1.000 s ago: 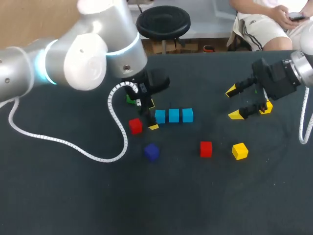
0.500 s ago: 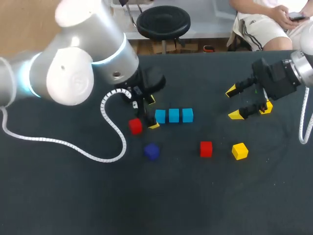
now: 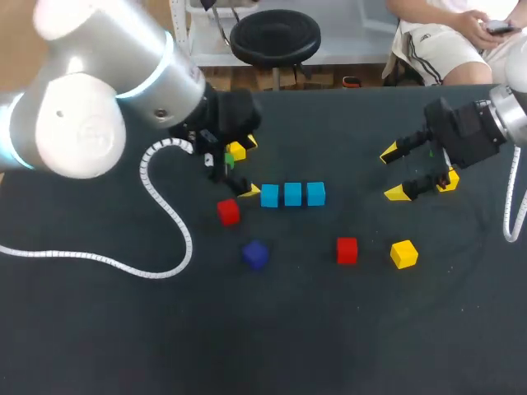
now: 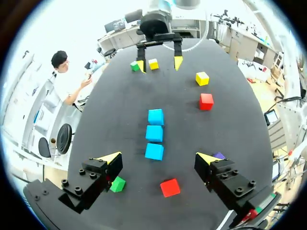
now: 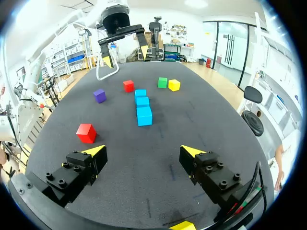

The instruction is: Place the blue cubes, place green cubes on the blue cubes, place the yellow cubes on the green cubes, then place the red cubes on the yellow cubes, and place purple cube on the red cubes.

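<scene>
Black tabletop [image 3: 123, 329], with three blue cubes [image 3: 292, 194] lying in a row. My left gripper [image 4: 158, 158] hangs wide and empty, the green cube [image 4: 117, 184] just outside one finger (not between them). Closing here would likely miss it. My right gripper [image 3: 403, 173] is wide and empty too.

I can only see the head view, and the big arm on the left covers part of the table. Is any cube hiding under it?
Observer: Yes. The left wrist view shows a green cube on the table, close beside the open left jaws, not gripped.
Visitor: Is that the only green one?
Observer: No. The same view shows a second green cube next to a yellow cube, by the right jaws, which hide it in your view.
</scene>
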Robot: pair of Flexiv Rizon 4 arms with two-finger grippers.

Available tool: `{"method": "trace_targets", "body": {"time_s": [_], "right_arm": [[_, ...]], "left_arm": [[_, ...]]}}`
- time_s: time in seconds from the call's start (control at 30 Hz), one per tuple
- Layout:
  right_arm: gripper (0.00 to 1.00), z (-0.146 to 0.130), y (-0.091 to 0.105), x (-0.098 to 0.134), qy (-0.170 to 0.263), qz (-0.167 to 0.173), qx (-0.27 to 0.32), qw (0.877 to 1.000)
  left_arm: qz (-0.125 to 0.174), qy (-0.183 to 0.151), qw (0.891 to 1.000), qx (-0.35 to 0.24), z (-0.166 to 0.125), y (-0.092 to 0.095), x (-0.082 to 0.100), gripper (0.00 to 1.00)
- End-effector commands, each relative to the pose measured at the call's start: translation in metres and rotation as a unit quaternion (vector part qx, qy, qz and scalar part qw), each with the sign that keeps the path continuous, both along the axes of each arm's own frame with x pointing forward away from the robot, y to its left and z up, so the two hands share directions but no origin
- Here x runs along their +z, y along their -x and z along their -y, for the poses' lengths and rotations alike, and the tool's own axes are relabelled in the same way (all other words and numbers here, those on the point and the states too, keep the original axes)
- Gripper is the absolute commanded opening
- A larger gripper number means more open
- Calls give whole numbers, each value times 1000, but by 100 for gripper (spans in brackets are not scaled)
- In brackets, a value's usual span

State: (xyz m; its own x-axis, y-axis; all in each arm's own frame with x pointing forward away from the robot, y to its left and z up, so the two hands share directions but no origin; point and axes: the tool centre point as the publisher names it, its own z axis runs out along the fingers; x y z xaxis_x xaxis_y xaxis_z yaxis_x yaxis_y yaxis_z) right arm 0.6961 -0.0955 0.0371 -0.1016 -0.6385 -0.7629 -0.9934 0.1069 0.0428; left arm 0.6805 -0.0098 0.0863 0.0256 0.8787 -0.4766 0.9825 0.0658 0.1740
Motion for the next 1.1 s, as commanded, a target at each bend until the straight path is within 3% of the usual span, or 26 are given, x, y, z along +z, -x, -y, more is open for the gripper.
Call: {"method": "trace_targets", "body": {"time_s": [0.03,0.3,0.4,0.53,0.73,0.83,1.0,1.1], "right_arm": [[100,0,0,0,-1,1,0,1000],[100,0,0,0,-1,1,0,1000],[100,0,0,0,-1,1,0,1000],[100,0,0,0,-1,1,0,1000],[100,0,0,0,-1,1,0,1000],[100,0,0,0,-1,1,0,1000],[100,0,0,0,-1,1,0,1000],[100,0,0,0,-1,1,0,1000]], "left_arm": [[18,39,999,6,-16,13,1,100],[39,78,996,4,-22,15,4,100],[38,78,996,2,-21,16,6,100],[29,49,998,-6,-14,18,9,100],[36,47,998,-12,-8,22,12,100],[42,52,998,-18,-8,23,13,100],[57,89,994,-23,-14,25,13,100],[55,87,994,-21,-15,24,13,100]]}}
